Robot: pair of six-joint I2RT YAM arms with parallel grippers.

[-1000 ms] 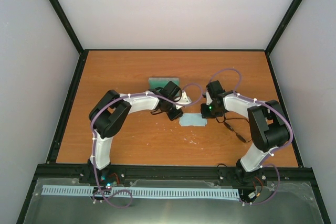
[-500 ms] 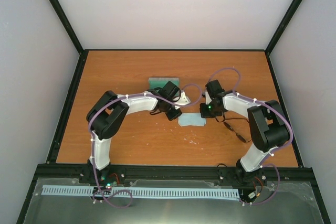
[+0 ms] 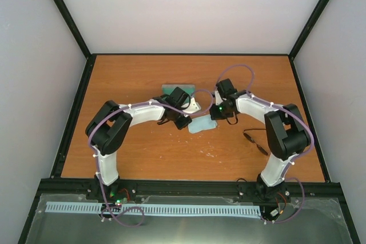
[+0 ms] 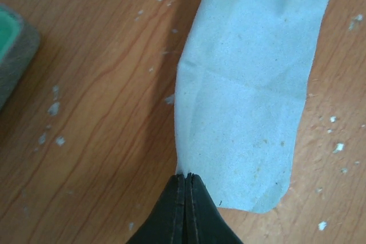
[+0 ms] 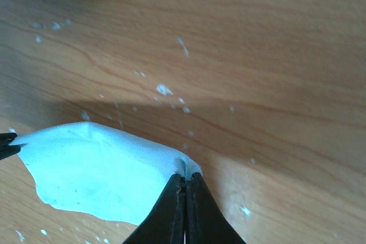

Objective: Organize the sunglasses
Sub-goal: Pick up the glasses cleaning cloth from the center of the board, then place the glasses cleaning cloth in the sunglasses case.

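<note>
Sunglasses (image 3: 255, 142) lie on the wooden table (image 3: 131, 78) at the right side, well apart from both grippers. The left gripper (image 4: 186, 180) has its fingers pressed together on one edge of the pale blue cloth (image 4: 246, 101), and the right gripper (image 5: 186, 180) is clamped on the opposite edge, near the grey case (image 3: 169, 89)
</note>
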